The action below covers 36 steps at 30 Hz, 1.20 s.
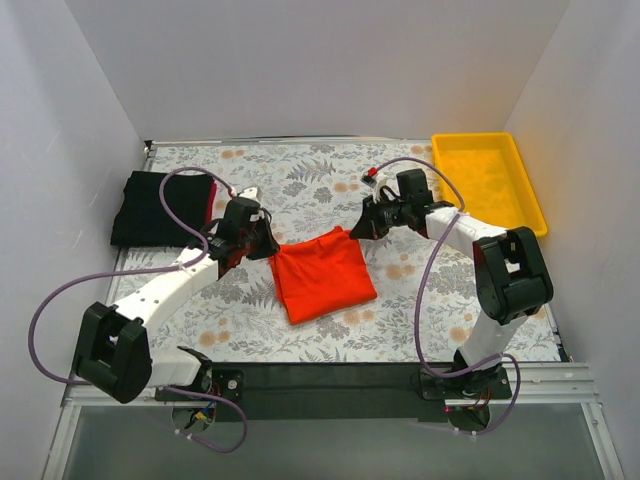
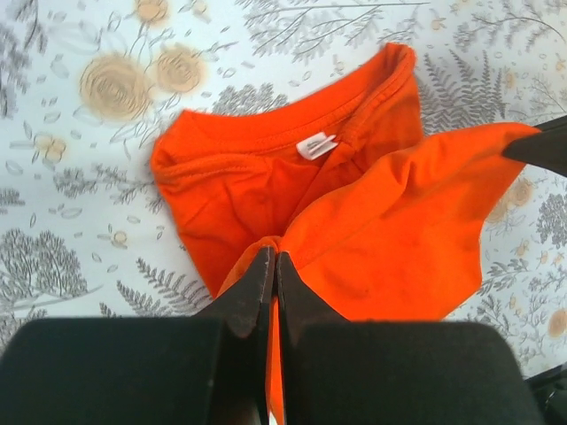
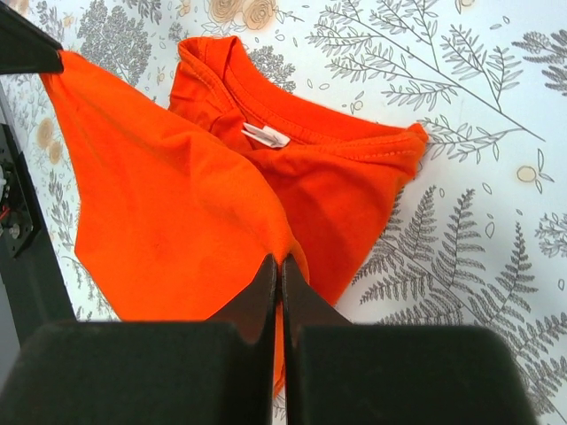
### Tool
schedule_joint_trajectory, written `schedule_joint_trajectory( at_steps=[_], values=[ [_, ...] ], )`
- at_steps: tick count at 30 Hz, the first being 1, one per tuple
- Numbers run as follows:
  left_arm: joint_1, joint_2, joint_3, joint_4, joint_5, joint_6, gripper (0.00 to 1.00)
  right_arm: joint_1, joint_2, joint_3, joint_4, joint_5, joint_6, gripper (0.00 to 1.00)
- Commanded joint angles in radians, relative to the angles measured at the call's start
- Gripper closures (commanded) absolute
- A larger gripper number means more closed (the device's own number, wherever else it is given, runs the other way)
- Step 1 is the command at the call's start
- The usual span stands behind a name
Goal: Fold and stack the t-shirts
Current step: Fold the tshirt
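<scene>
The bright orange-red t-shirt [image 1: 322,275] lies partly folded in the middle of the floral table. Its neck and small white label [image 2: 316,145] face up; the label also shows in the right wrist view [image 3: 266,135]. My left gripper [image 1: 268,248] is shut on the shirt's far left corner [image 2: 271,257] and holds it up. My right gripper [image 1: 358,229] is shut on the far right corner [image 3: 280,262] and holds it up too. The cloth [image 3: 168,221] hangs stretched between them. A folded black t-shirt [image 1: 160,208] lies at the far left, with a dark red one [image 1: 210,204] showing at its right edge.
A yellow plastic tray [image 1: 488,178] stands at the far right corner. White walls close the table on three sides. Purple cables loop from both arms. A black rail [image 1: 330,385] runs along the near edge.
</scene>
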Motion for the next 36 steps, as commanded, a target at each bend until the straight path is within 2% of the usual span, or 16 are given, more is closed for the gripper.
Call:
schedule_joint_trajectory(
  at_steps=[1,6,13,19,22,23,26,27,28,29,31,33,36],
  values=[
    [0.000,-0.038,-0.071,-0.039,-0.060,-0.108,1.00,0.019,0.029,0.060,0.003,-0.008,-0.040,0.99],
    [0.015,-0.005,-0.148,-0.001,-0.112,-0.186,1.00,0.032,0.080,0.103,0.003,-0.010,-0.048,0.99],
    [0.046,0.075,-0.160,0.061,-0.160,-0.245,1.00,0.040,0.157,0.161,0.003,0.002,-0.056,0.99],
    [0.052,0.122,-0.111,0.058,-0.215,-0.237,0.97,0.043,0.200,0.183,0.003,0.039,-0.050,0.91],
    [0.058,0.153,-0.076,0.042,-0.239,-0.235,0.88,0.042,0.198,0.200,0.001,0.061,-0.028,0.81],
    [0.061,0.170,-0.063,0.027,-0.249,-0.243,0.85,0.043,0.190,0.203,0.001,0.071,-0.022,0.74],
    [0.061,0.156,-0.030,-0.039,-0.311,-0.268,0.63,0.043,0.138,0.198,-0.003,0.128,0.015,0.61],
    [0.060,0.143,-0.020,-0.051,-0.328,-0.266,0.54,0.043,0.120,0.186,-0.006,0.148,0.041,0.57],
    [0.061,0.126,-0.019,-0.076,-0.335,-0.266,0.39,0.043,0.077,0.177,-0.008,0.156,0.052,0.54],
    [0.060,0.089,-0.019,-0.085,-0.335,-0.262,0.32,0.043,0.056,0.165,-0.008,0.153,0.061,0.50],
    [0.052,0.045,-0.020,-0.106,-0.313,-0.259,0.25,0.048,-0.007,0.126,-0.008,0.142,0.102,0.49],
    [0.038,-0.009,-0.020,-0.120,-0.286,-0.274,0.25,0.060,-0.059,0.097,-0.010,0.112,0.127,0.50],
    [0.003,-0.031,-0.025,-0.123,-0.192,-0.311,0.33,0.086,-0.116,0.011,-0.007,0.066,0.197,0.51]
  ],
)
